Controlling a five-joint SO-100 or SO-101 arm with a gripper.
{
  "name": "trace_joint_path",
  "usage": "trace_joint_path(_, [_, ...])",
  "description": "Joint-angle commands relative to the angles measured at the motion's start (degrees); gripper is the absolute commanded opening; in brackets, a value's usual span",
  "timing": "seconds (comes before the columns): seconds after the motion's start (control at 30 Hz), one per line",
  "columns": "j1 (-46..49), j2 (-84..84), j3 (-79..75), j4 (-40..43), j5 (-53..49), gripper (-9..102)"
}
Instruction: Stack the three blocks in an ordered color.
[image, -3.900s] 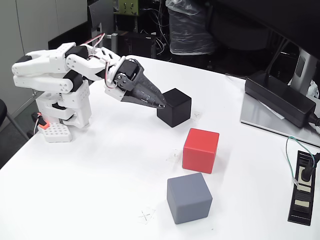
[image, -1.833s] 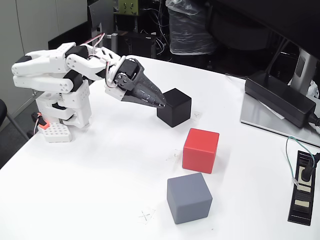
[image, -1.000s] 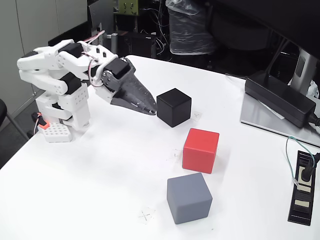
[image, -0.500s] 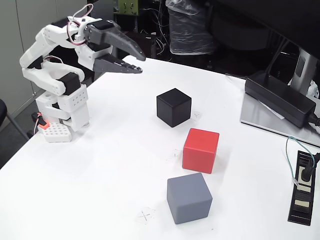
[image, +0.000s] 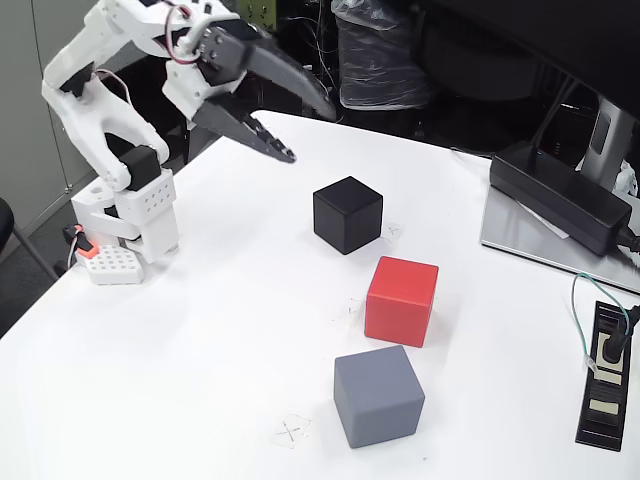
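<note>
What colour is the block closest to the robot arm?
Black. The block shows clearly in the fixed view.

The white tabletop (image: 200, 350) lies bare across its left and front parts. Three matte cubes stand apart in a diagonal row: the black cube (image: 347, 214), the red cube (image: 401, 300) and the slate grey cube (image: 378, 395), with narrow gaps between neighbours. To the right, a long black power brick (image: 560, 195) and a black power strip (image: 604, 375) with its cable crowd the table edge.
</note>
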Motion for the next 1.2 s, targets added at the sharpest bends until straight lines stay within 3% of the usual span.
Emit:
trace_joint_path(0.0, [0.1, -9.5, -9.6, 4.9, -4.7, 19])
trace_joint_path(0.2, [3.4, -25.7, -20.2, 11.9, -11.0, 19])
trace_joint_path(0.77, [6.2, -62.7, -43.5, 12.8, -20.8, 33])
trace_joint_path(0.93, [6.2, -70.7, -49.0, 13.4, -24.3, 33])
trace_joint_path(1.17, [6.3, -75.1, -56.0, 21.7, -30.8, 33])
